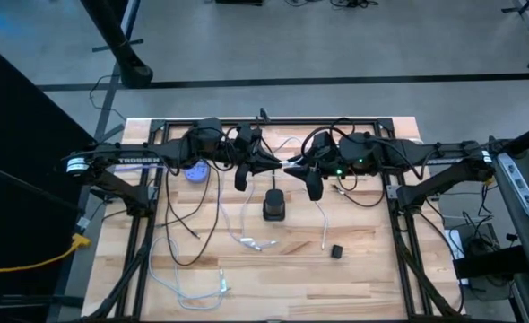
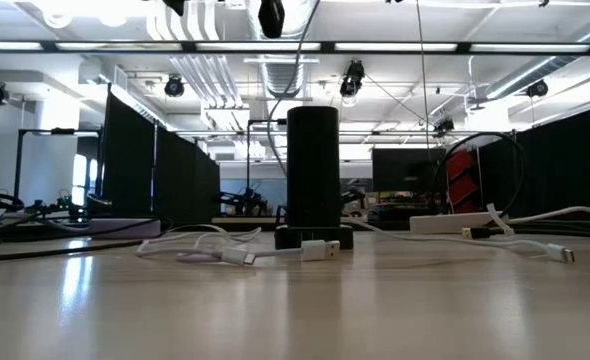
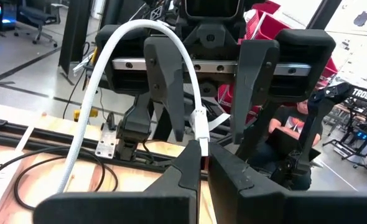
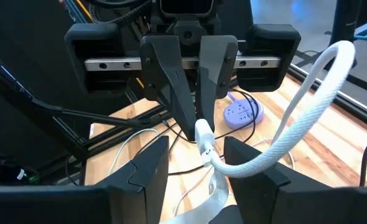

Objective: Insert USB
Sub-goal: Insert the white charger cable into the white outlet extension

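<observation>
1. The white USB cable (image 4: 283,134) hangs between the two grippers, above the table, near the upper middle of the high view. Its plug end (image 3: 200,134) is pinched in the tips of the left gripper (image 3: 203,163), whose fingers are pressed together on it.
2. The right gripper (image 4: 196,163) faces it with fingers part-open on either side of the plug, not yet touching. If it closes off-centre it could twist the plug out of line, or drag it from the left gripper's thin hold.
3. The stiff loop of cable arches over the right gripper; its spring could swing the plug once one grip lets go.
4. The black upright hub (image 1: 273,205) stands on the table (image 1: 372,269) below, centre of the high view. A tilted plug would likely jam at its port or tip the hub.
</observation>
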Controlling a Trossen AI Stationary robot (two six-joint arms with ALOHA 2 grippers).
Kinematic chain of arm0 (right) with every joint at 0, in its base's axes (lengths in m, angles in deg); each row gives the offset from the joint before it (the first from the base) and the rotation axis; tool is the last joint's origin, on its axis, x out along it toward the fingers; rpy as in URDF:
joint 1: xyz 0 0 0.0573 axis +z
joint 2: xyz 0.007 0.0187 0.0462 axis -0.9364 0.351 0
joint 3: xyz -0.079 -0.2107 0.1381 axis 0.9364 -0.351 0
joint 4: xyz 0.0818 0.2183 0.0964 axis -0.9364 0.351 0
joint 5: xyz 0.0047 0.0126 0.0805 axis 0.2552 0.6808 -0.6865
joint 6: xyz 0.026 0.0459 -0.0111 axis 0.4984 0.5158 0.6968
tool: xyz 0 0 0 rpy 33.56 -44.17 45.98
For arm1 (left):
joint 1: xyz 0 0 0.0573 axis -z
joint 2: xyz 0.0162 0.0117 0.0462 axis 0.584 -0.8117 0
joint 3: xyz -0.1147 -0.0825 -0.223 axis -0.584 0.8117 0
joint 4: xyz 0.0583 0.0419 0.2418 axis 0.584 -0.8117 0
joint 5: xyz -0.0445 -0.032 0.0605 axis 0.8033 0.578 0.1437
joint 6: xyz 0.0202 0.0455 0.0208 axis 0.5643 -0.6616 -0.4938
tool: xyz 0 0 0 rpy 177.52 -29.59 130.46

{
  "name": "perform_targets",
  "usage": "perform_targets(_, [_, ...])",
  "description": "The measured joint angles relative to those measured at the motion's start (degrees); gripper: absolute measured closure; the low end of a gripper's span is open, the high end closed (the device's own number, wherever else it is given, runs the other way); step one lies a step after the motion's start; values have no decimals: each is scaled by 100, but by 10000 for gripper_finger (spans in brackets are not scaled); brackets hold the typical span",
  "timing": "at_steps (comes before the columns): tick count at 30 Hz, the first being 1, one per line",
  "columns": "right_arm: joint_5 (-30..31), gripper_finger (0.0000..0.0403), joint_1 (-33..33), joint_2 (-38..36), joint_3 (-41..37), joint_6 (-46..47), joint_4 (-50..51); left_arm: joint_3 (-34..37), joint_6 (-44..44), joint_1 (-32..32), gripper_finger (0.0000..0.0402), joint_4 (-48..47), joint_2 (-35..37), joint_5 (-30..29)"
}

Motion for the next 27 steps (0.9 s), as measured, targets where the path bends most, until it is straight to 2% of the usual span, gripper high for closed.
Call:
perform_targets(14, [15,387,-2,-2,-2,-99,7,0,17,4,399,2,3,20])
perform_targets(27, [48,393,0,-4,-6,-203,-14,0,15,1,399,-9,4,13])
